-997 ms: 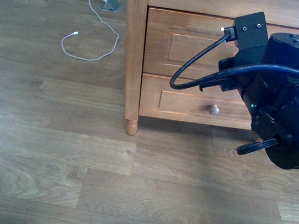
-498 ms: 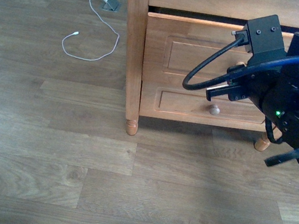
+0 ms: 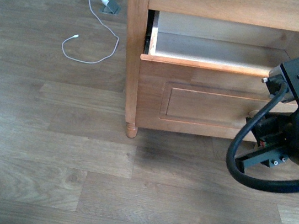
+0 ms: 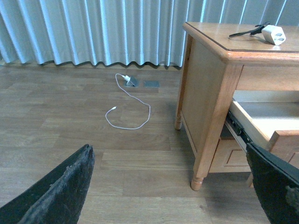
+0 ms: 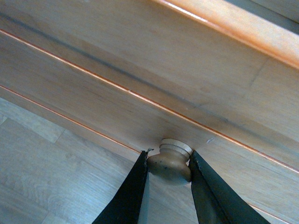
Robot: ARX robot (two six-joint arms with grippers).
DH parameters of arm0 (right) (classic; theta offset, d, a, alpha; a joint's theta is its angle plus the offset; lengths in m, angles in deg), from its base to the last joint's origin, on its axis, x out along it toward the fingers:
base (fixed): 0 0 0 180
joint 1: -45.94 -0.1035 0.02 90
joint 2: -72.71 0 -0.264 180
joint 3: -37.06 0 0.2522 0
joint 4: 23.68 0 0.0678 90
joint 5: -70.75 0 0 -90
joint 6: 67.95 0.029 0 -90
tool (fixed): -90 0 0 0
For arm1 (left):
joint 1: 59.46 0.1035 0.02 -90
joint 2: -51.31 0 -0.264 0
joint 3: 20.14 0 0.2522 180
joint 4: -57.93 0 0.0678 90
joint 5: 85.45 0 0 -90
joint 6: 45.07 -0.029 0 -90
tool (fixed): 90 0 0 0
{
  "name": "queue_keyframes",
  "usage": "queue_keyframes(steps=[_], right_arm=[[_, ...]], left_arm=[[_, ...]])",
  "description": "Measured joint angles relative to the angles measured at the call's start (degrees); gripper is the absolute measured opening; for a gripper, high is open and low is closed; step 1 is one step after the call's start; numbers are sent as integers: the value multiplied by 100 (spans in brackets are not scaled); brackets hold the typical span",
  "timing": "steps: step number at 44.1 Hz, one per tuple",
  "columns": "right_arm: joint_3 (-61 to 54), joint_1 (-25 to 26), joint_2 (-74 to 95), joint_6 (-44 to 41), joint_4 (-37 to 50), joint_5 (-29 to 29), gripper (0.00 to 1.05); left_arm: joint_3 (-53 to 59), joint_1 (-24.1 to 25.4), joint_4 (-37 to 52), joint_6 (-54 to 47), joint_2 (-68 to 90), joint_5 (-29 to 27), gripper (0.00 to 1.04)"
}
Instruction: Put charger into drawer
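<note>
The drawer [image 3: 207, 100] stands open at my one o'clock. My right gripper [image 5: 167, 164] pinches its knob [image 5: 172, 157]; my left gripper [image 4: 168, 149] hangs spread wide, empty. The charger [image 4: 273, 33] lies on the cabinet top [image 4: 219, 39], above the drawer. It is probably light, hard and smooth, with a stiff black cable [image 4: 243, 33] — best pinched across the white body's flat sides.

The wooden cabinet [image 4: 219, 35] stands on the plank floor [image 3: 73, 179] and carries the charger [image 4: 273, 34] on its top, while a thin white cable [image 3: 117, 43] lies looped on the floor.
</note>
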Motion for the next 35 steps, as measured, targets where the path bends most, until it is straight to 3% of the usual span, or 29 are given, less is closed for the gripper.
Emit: queue_keyframes(steps=[17,24,30,35], right_arm=[[-737,79,-1049,-162,-828,-393,20],[-1023,221,-1790,-299,-1248,-575,49],[-1259,570,-2962,-358,-1825,-846,77],[-1338,868,-3856,-306,-2118,-911,95]], left_arm=[[0,0,0,2,0,0,99],[0,0,0,0,0,0,99],[0,0,0,0,0,0,99],[0,0,0,0,0,0,99]])
